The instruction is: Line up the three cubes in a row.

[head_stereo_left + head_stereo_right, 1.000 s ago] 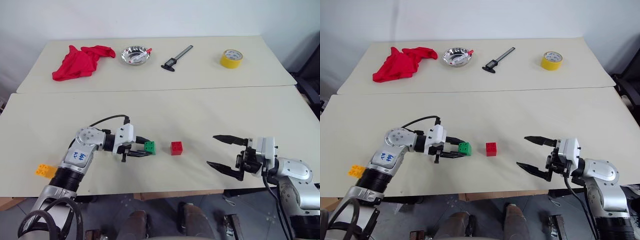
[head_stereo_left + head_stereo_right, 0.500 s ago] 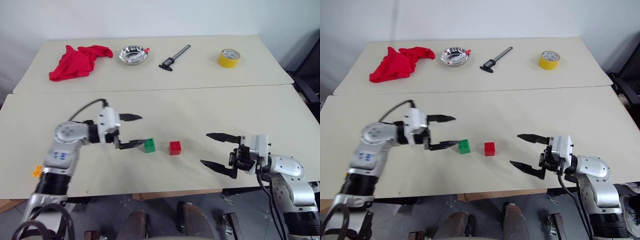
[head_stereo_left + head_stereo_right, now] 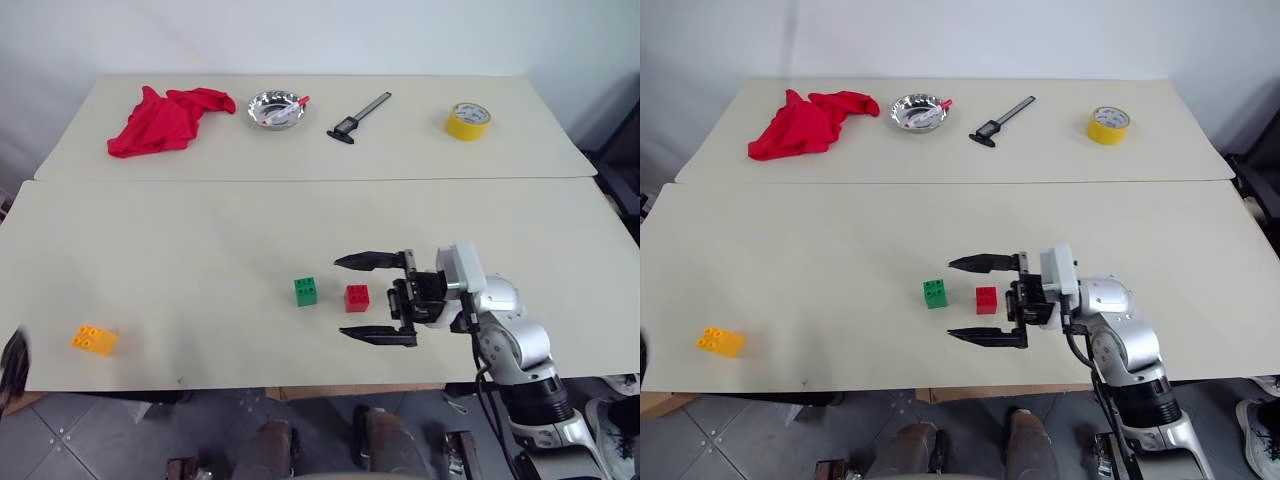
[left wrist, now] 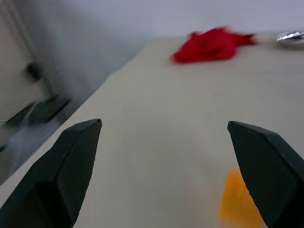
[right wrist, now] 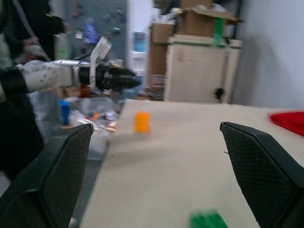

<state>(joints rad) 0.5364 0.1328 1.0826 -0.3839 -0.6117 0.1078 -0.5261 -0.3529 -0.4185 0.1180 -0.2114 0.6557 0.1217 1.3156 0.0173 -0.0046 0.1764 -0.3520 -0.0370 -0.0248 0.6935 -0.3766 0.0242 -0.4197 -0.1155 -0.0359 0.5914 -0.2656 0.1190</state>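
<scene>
Orange cube sits alone near the front left corner of the worktop, well apart from the other two. It also shows as an orange blur in the left wrist view, close by the left gripper, whose jaws stand wide apart with nothing between them.

Green cube sits near the front edge, about mid-width. Red cube is just beside it to the right, a small gap between, not touching. The two are roughly level with each other along the front edge; the orange one lies a bit nearer that edge.

Right gripper reaches in from the right, pointing left, jaws wide apart. The red cube lies below the two fingers, touching neither that I can tell; the green one is just past the fingertips.

Back worktop, along the far side: red cloth near the left end, metal bowl, caliper, yellow tape roll towards the right end.
</scene>
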